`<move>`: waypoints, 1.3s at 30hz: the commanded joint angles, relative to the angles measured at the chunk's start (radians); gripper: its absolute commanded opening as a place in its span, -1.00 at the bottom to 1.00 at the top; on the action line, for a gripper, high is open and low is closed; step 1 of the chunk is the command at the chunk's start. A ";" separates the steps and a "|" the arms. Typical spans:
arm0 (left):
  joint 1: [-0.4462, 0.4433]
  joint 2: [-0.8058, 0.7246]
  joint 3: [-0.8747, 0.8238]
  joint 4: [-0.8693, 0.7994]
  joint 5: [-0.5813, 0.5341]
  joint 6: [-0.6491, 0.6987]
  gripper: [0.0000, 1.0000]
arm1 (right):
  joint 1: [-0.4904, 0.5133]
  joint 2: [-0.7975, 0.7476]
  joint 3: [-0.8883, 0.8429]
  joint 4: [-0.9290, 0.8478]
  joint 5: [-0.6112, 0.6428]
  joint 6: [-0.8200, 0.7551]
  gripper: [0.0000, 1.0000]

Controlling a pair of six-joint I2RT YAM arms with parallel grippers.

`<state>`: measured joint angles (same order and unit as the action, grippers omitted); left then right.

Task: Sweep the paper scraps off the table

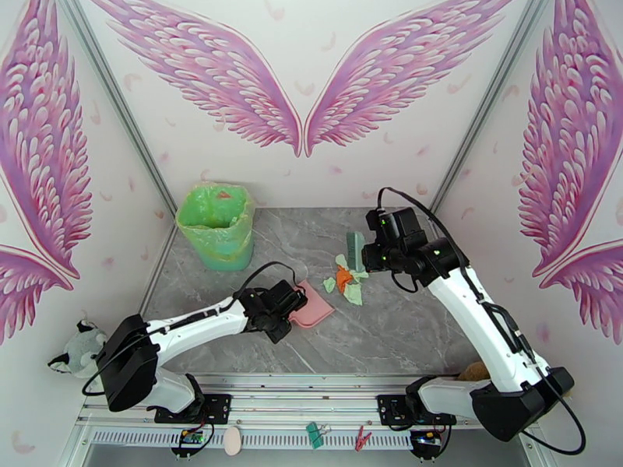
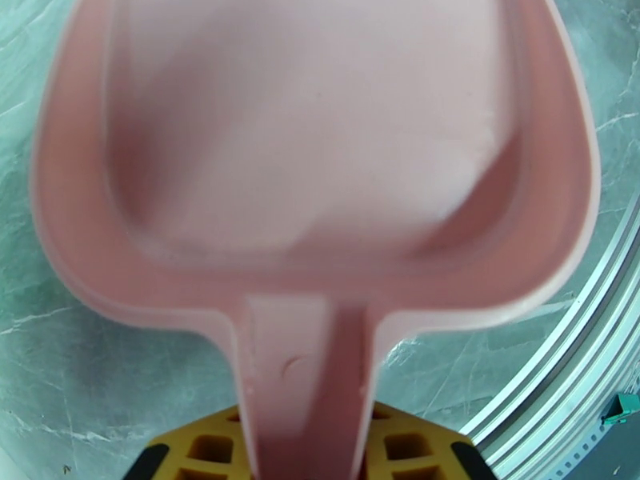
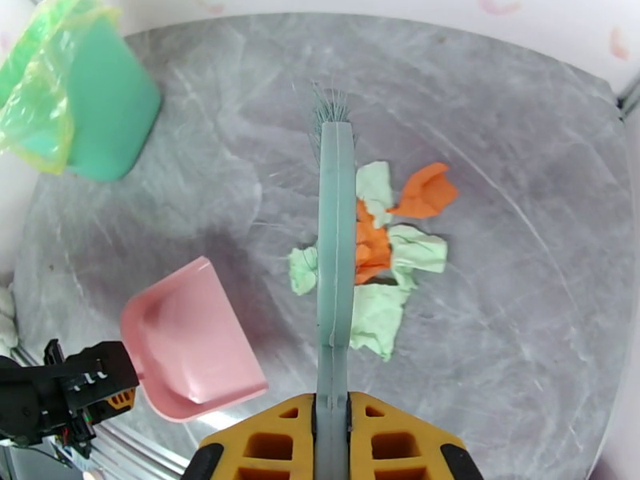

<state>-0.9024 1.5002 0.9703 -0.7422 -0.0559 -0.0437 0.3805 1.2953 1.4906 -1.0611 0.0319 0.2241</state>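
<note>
Little of the sweeping looks done: the paper scraps (image 1: pixel 348 283) lie heaped mid-frame on the table (image 1: pixel 405 336), just right of the empty dustpan (image 1: pixel 315 309) clamped by the left gripper (image 1: pixel 282 302), while the right gripper (image 1: pixel 374 254) clasps the brush (image 1: pixel 356 247) at the heap.

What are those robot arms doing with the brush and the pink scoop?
They're cleaning up. The right gripper holds a teal brush over a little pile of green and orange paper scraps on the table. The left gripper holds a pink dustpan nearby, with nothing in it yet.
</note>
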 commanded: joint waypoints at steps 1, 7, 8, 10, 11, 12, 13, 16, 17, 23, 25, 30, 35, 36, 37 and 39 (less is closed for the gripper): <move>-0.005 0.043 -0.023 0.053 0.021 -0.021 -1.00 | -0.015 -0.013 -0.033 -0.013 0.033 0.015 -1.00; -0.006 0.136 -0.011 0.059 0.024 -0.017 -1.00 | -0.023 -0.024 -0.083 0.013 0.011 0.019 -1.00; -0.007 0.148 -0.002 0.055 0.022 -0.016 -1.00 | -0.023 -0.024 -0.089 0.017 0.007 0.020 -1.00; -0.007 0.166 0.012 0.052 0.020 -0.010 -1.00 | -0.025 -0.024 -0.104 0.027 -0.001 0.022 -1.00; -0.007 0.172 0.020 0.053 0.024 -0.009 -1.00 | -0.025 -0.027 -0.112 0.031 -0.004 0.023 -1.00; -0.007 0.177 0.025 0.057 0.026 -0.006 -1.00 | -0.025 -0.027 -0.119 0.036 -0.006 0.022 -1.00; -0.007 0.183 0.031 0.062 0.029 -0.005 -0.91 | -0.025 -0.027 -0.127 0.039 -0.007 0.023 -1.00; -0.007 0.201 0.042 0.094 0.049 -0.007 -0.26 | -0.025 -0.033 -0.153 0.050 -0.009 0.020 -1.00; -0.008 0.208 0.043 0.105 0.056 -0.009 0.26 | -0.025 -0.035 -0.160 0.052 -0.007 0.017 -1.00; -0.019 0.207 0.019 0.196 0.054 -0.039 0.97 | -0.027 -0.045 -0.195 0.064 0.008 0.008 -1.00; -0.031 0.164 -0.016 0.250 -0.014 -0.072 0.98 | -0.029 -0.050 -0.199 0.065 0.012 0.006 -1.00; -0.065 -0.039 -0.186 0.454 -0.108 -0.173 0.97 | -0.031 -0.053 -0.214 0.076 0.012 0.004 -1.00; -0.069 -0.162 -0.308 0.544 -0.144 -0.226 0.97 | -0.032 -0.044 -0.230 0.092 0.000 0.005 -1.00; -0.070 -0.173 -0.328 0.555 -0.140 -0.233 0.97 | -0.032 -0.043 -0.233 0.094 -0.003 0.007 -1.00; -0.070 -0.181 -0.342 0.566 -0.133 -0.239 0.97 | -0.032 -0.042 -0.235 0.096 -0.004 0.008 -1.00; -0.070 -0.189 -0.377 0.598 -0.112 -0.272 0.97 | -0.032 -0.042 -0.241 0.101 -0.007 0.009 -1.00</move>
<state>-0.9695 1.3300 0.6434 -0.2214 -0.1684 -0.2554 0.3546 1.2640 1.2640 -0.9951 0.0338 0.2344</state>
